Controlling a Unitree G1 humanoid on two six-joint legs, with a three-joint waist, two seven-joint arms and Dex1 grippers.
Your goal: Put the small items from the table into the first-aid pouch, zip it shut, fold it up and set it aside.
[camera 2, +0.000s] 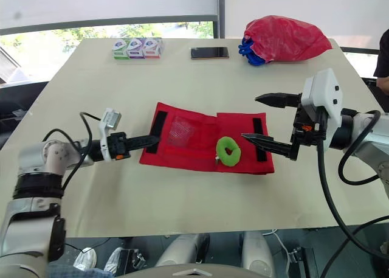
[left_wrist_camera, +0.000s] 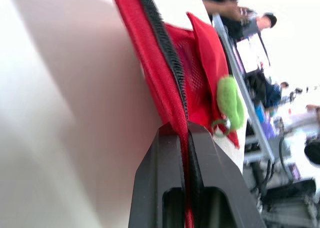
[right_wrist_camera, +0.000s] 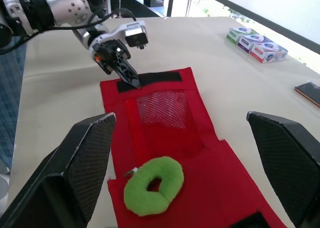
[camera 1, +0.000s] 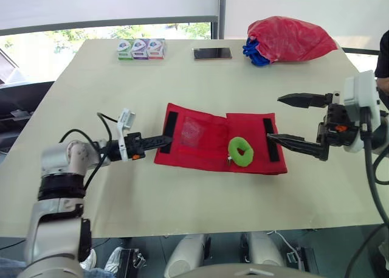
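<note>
First-aid pouch (camera 1: 209, 150): red, lying unfolded, its left edge lifted, at mid-worktop (camera 1: 182, 193), well clear of every edge. A green ring-shaped item (camera 1: 242, 151) rests on its right half.

Left claw (camera 1: 165, 140): clenched on the pouch's left edge, beside a black strip.

Right claw (camera 1: 274, 117): released, fingers wide apart, at the pouch's right end. It is not touching the pouch.

Far edge: three small boxes (camera 1: 141, 48) in a row, print too small to read. Beside them lie a phone (camera 1: 212, 53) and a red bag (camera 1: 290, 39). All are well apart from the pouch. Bare worktop lies along the near side.
</note>
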